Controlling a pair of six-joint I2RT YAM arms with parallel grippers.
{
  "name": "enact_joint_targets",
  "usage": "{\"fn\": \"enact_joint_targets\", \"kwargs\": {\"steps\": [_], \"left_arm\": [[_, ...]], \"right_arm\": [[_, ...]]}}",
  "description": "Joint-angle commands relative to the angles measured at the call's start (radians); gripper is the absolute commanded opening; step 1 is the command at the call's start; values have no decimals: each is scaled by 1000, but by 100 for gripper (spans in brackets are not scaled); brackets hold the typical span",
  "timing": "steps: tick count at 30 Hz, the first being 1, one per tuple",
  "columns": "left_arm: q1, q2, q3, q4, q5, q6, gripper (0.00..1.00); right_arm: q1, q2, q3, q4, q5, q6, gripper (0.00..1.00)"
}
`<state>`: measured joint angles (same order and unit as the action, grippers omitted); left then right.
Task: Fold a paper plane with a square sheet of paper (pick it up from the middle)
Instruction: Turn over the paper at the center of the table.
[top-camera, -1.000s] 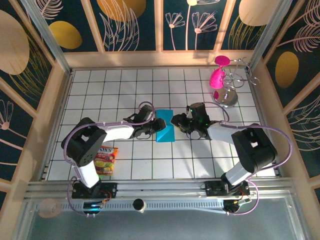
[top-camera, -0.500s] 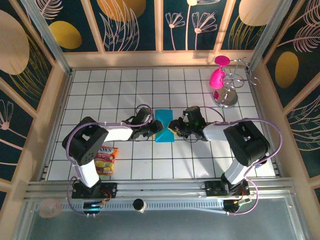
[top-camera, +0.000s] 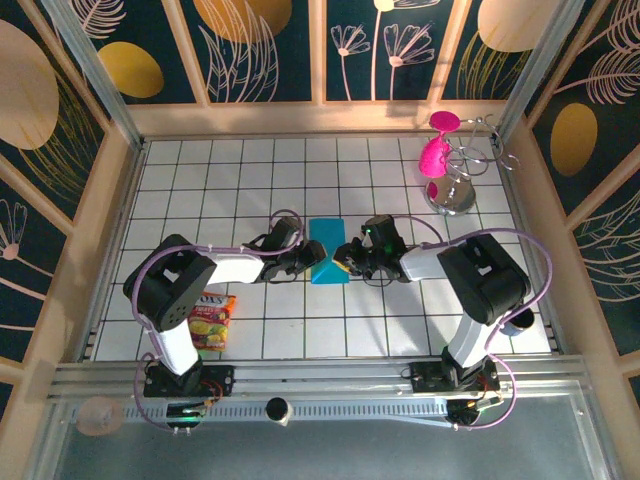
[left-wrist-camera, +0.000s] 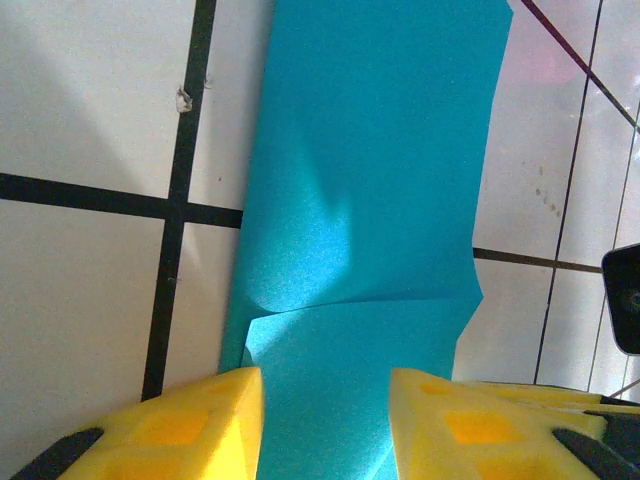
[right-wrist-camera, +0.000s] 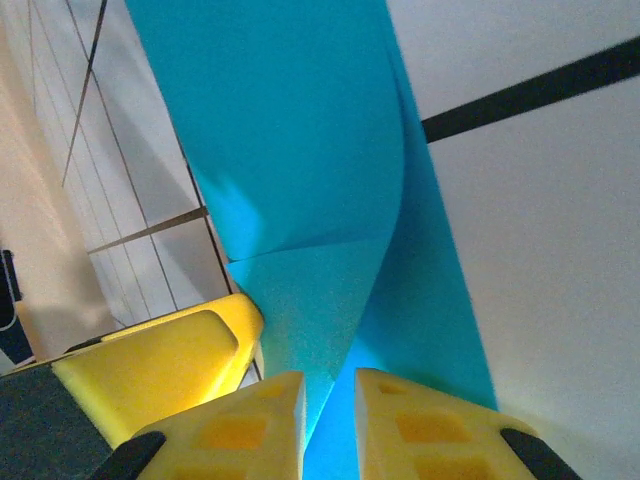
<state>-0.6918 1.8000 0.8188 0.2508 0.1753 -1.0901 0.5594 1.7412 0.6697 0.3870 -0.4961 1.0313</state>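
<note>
Step in hand, as judged: an early fold, not yet pressed flat; the square sheet of paper (top-camera: 328, 250) lies doubled into a strip directly between the two grippers' tips

Right gripper (right-wrist-camera: 328, 420): fingers nearly together, pinching a raised flap of the sheet that runs forward from its tips

Left gripper (left-wrist-camera: 325, 425): jaws partly open, astride the near end of the strip, which extends ahead of it; no grip evident

Next move likely calls for the right to carry its flap across while the left pins the sheet; thin paper may slip or crease askew

Surface: white tiled table (top-camera: 200, 200), black grid lines; enclosure of dark leaf-patterned panels; pink goblet (top-camera: 438, 152) well beyond the right gripper; snack packet (top-camera: 212, 318) behind the left gripper, near its arm's base
</note>
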Motion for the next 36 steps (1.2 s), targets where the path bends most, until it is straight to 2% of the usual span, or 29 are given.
{"fn": "enact_joint_targets", "kwargs": {"steps": [1, 8, 18, 26, 36], "left_arm": [[6, 3, -27, -35, 0, -15, 38], [6, -12, -29, -33, 0, -16, 38], [8, -7, -29, -33, -3, -19, 38], [8, -17, -33, -30, 1, -19, 38], [9, -29, -36, -27, 6, -21, 38]], "right_arm": [[11, 22, 13, 72, -27, 28, 20], [13, 44, 5, 122, -43, 62, 19], [15, -39, -4, -44, 100, 40, 22], [28, 22, 34, -35, 58, 38, 23], [35, 39, 2, 115, -4, 88, 17]]}}
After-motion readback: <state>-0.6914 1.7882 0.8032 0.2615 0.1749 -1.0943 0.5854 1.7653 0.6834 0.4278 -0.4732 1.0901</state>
